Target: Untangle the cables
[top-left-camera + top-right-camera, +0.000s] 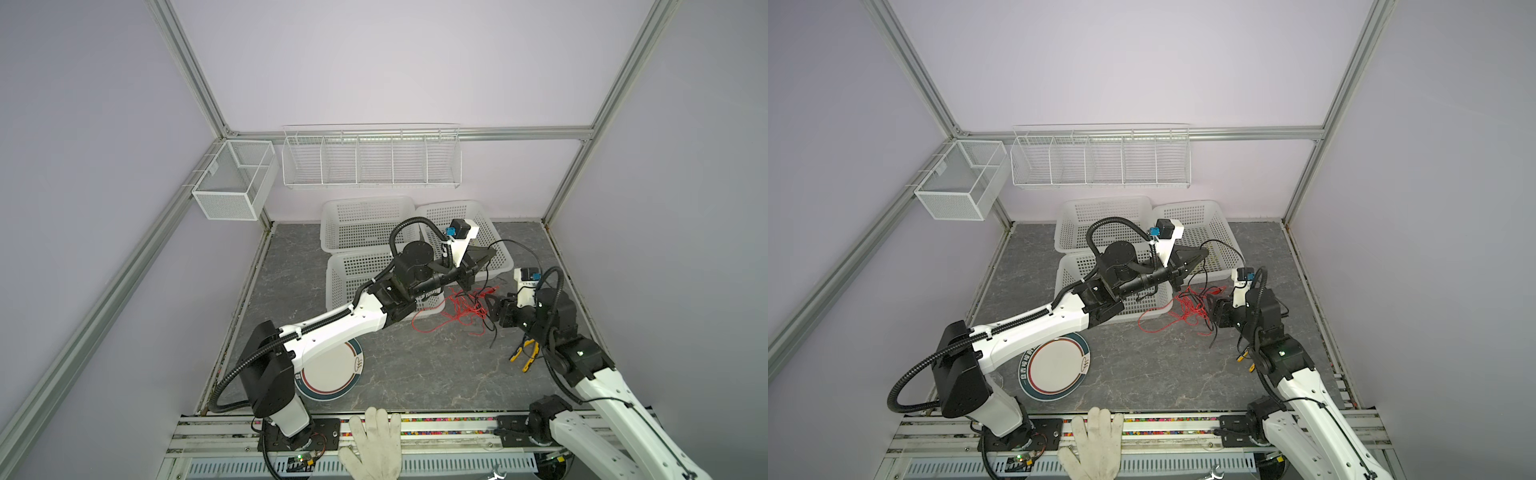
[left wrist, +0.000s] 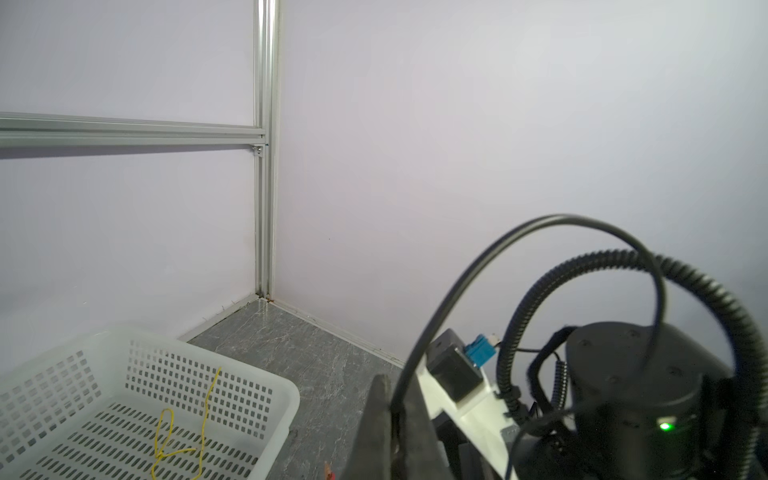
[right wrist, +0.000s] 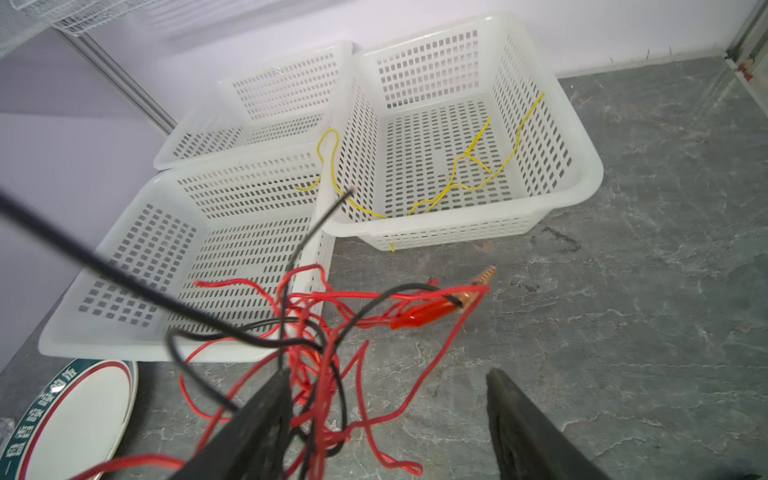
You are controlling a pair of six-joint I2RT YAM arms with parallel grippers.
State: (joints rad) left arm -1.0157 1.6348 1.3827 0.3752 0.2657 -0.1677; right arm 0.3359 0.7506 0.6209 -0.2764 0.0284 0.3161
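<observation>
The cables are a red tangle [image 1: 461,308] [image 1: 1187,309] [image 3: 316,332] hanging in the air with a black cable [image 1: 519,244] [image 1: 1223,242] [image 2: 540,224] threaded through it. My left gripper [image 1: 484,254] [image 1: 1202,254] [image 2: 390,401] is raised above the tangle and shut on that black cable, which arches away from its tips. My right gripper [image 1: 492,309] [image 3: 386,374] stands open just right of the tangle, with red strands against one finger. A red alligator clip [image 3: 424,311] hangs at the tangle's edge. A yellow cable [image 3: 469,153] [image 2: 203,415] lies in a white basket [image 3: 582,137].
Three white perforated baskets [image 1: 332,266] [image 1: 365,203] [image 1: 500,253] stand behind the tangle. A plate [image 1: 332,374] lies under the left arm. Yellow-handled pliers [image 1: 525,353] lie beside the right arm. A glove rests on the front rail. Wire racks [image 1: 370,158] hang on the back wall.
</observation>
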